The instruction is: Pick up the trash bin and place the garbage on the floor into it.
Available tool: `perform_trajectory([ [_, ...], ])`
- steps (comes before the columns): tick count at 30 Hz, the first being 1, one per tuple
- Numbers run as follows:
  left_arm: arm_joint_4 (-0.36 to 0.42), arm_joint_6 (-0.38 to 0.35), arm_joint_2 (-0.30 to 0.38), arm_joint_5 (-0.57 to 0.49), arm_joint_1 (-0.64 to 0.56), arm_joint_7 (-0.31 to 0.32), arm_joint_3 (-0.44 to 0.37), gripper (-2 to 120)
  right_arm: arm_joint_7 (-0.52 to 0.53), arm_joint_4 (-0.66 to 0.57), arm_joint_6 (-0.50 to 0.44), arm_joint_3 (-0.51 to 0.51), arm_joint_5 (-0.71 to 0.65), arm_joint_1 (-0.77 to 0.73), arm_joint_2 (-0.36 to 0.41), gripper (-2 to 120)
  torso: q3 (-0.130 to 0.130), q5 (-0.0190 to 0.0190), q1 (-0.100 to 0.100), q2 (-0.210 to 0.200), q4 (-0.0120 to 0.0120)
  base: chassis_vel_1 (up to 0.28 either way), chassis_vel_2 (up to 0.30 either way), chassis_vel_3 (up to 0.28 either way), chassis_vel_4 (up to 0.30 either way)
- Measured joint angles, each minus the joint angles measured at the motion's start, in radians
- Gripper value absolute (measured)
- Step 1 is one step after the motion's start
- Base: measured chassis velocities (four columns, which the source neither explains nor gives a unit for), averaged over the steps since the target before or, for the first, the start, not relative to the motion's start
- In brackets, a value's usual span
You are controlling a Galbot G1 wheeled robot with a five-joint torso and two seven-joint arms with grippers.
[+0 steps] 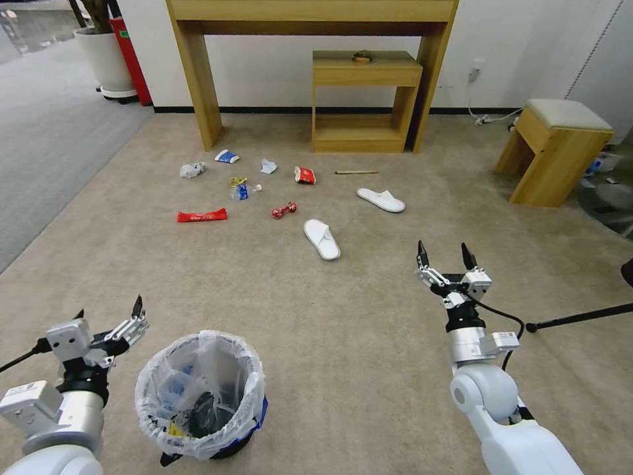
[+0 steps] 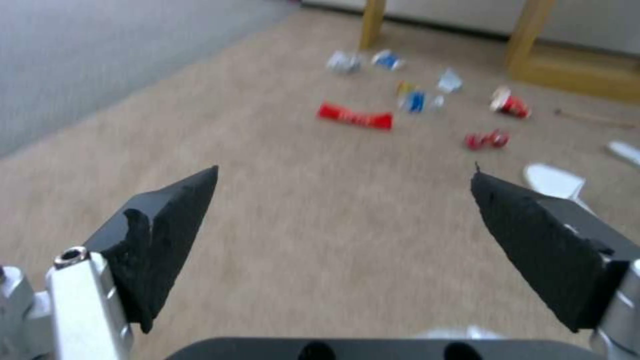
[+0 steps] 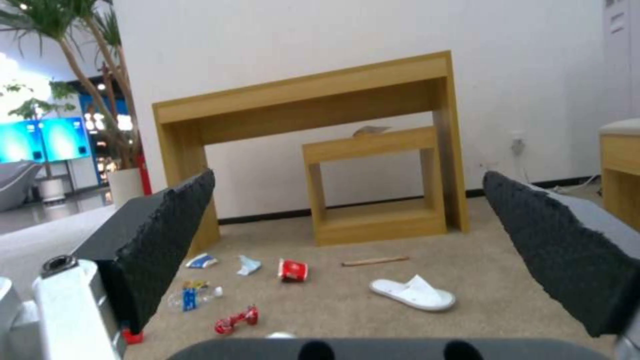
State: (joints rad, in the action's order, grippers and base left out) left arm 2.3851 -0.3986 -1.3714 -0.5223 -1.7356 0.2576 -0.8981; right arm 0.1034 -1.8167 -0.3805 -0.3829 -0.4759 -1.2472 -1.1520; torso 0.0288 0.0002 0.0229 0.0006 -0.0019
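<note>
While both arms hover above the beige carpet floor (image 1: pixel 343 330), nothing is grasped. Big wooden desk (image 1: pixel 310 26) at the wall, smaller wooden shelf unit (image 1: pixel 362 99) under it, cushioned stool (image 1: pixel 557 148) off to the right. Trash bin (image 1: pixel 201 396) with crinkled white liner stands upright on the carpet, close in front of the robot, just beside the left gripper (image 1: pixel 109 316); left fingers spread wide, released. Right gripper (image 1: pixel 446 254) hangs well apart from the bin, fingers spread wide, released, holding nothing. Garbage scattered farther out, between robot and desk, all lying on the carpet: two white slippers (image 1: pixel 322 239), long red wrapper (image 1: pixel 202 215), red cup (image 1: pixel 304 175), blue-white cup (image 1: pixel 227 156), crumpled paper (image 1: pixel 192 170), small bottle (image 1: pixel 241 191) next to a yellow wrapper (image 1: pixel 237 181), pale blue mask (image 1: pixel 268 166), small twisted red wrapper (image 1: pixel 283 210), wooden stick (image 1: pixel 356 172).
</note>
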Motion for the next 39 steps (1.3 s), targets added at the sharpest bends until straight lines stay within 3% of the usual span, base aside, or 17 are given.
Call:
perform_trajectory([
  [5,0.013,-0.074,0.039,-0.059,-0.044,0.076,-0.004,100,-0.003,0.004,-0.004,0.011,0.0,0.001,0.017,100,0.0,0.0,0.0,0.0,0.0,0.0,0.0,0.0,0.0],
  [11,0.024,-0.194,0.065,-0.202,-0.098,0.198,0.014,100,-0.005,0.009,-0.007,0.033,0.0,0.008,0.016,100,0.0,0.0,0.0,0.0,-0.0001,0.0,0.0,0.0,0.0],
  [17,0.024,-0.216,0.054,-0.226,-0.123,0.232,0.023,100,-0.006,0.014,-0.007,0.056,0.0,0.018,0.017,100,0.0,-0.0001,0.0,0.0,0.0,0.0,0.0,0.0,0.0],
  [22,0.03,-0.267,0.066,-0.303,-0.162,0.303,0.036,100,-0.009,0.015,-0.013,0.062,-0.001,0.012,0.027,100,0.0,0.0,0.0,0.0,-0.0002,0.0,0.0,0.0,0.0],
  [29,0.113,-0.315,0.045,-0.369,-0.207,0.387,0.053,100,-0.009,0.017,-0.009,0.097,-0.007,0.04,0.035,100,0.0,0.0005,0.0,0.0,0.0004,0.0,0.0,0.0,0.0],
  [39,0.099,-0.34,0.086,-0.5,-0.163,0.456,0.061,100,-0.008,0.006,-0.003,0.099,0.001,0.013,0.035,100,0.0,-0.0002,0.0,0.0,-0.0001,0.0,0.0,0.0,0.0],
])
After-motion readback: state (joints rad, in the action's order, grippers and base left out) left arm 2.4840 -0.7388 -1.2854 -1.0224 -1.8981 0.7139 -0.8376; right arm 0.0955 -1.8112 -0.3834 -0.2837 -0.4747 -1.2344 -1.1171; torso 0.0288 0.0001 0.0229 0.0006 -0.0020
